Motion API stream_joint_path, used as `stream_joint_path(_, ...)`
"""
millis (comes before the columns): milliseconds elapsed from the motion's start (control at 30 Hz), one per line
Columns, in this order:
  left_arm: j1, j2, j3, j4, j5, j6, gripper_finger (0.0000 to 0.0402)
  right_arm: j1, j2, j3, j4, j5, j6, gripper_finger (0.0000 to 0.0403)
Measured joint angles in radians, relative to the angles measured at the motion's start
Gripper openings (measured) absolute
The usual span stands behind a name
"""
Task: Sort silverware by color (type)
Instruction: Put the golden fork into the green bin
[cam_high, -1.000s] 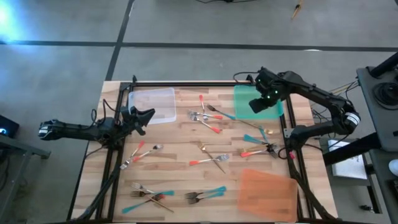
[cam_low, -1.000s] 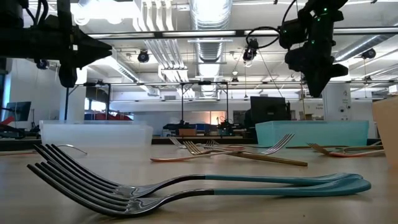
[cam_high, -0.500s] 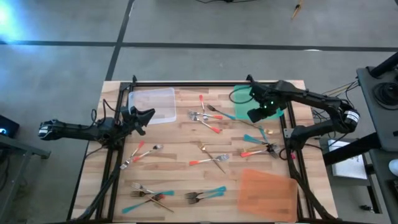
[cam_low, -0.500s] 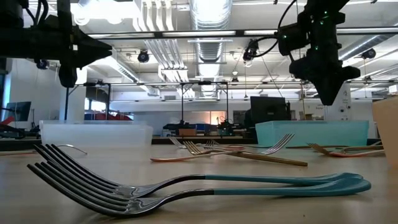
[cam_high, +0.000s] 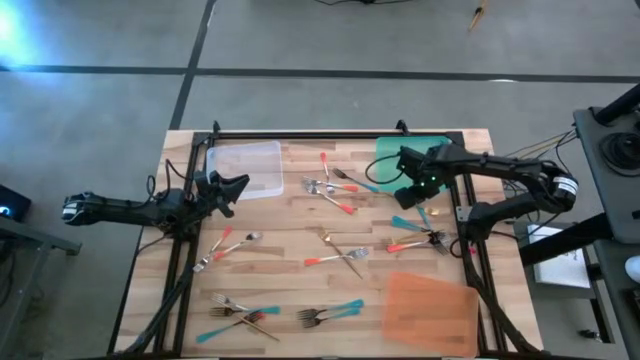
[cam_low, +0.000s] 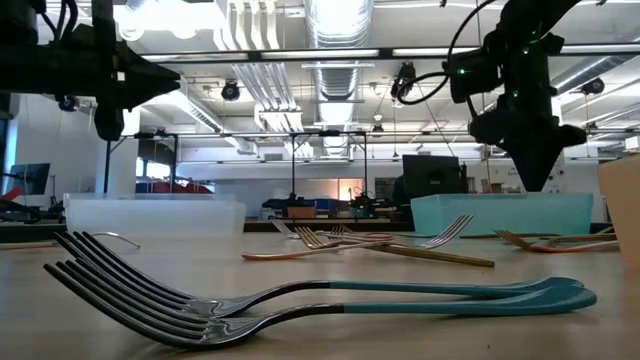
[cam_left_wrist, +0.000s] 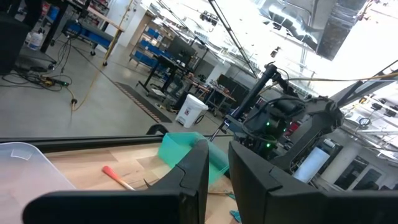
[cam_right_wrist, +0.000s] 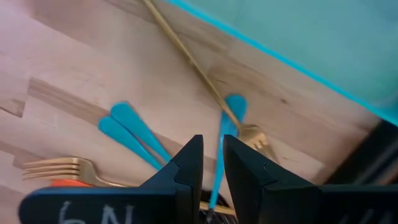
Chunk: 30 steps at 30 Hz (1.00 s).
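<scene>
The right gripper (cam_right_wrist: 211, 163) has its two fingers close together with only a thin gap, and nothing is between them; it hangs above the wooden table (cam_high: 290, 232) just beside the near-left edge of the green tray (cam_high: 392, 158), at the far right. Directly under it lie a teal-handled piece (cam_right_wrist: 219, 158), two more teal handles (cam_right_wrist: 129, 134) side by side, a gold fork (cam_right_wrist: 59, 167) and a thin gold piece (cam_right_wrist: 186, 59) that runs toward the tray.

The left gripper (cam_left_wrist: 217, 163) has its fingers nearly pressed together as well, holding nothing; it waits over the left edge of the table, near the clear tray (cam_high: 245, 168).

The silverware (cam_high: 340, 258) is spread over the table; some lies in the far middle, some at the right near the right gripper, some in the near-left part, and two teal forks (cam_low: 330, 298) lie together near the front; the orange tray (cam_high: 432, 308) is at the near right.
</scene>
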Motion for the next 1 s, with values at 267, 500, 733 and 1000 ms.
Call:
stream_joint_path(267,0.0,0.0,0.0,0.0,0.0,0.0,0.0046,0.0,0.0,-0.052,0.086,-0.022,0.016,0.0056)
stream_joint_path(500,0.0,0.0,0.0,0.0,0.0,0.0,0.0046,0.0,0.0,-0.052,0.099,-0.035,0.031,0.0091)
stream_joint_path(733,0.0,0.0,0.0,0.0,0.0,0.0,0.0046,0.013,0.004,-0.056,0.125,-0.007,-0.149,0.0108)
stream_joint_path(1000,0.0,0.0,0.0,0.0,0.0,0.0,0.0046,0.031,0.102,-0.089,0.163,0.004,-0.263,0.0104)
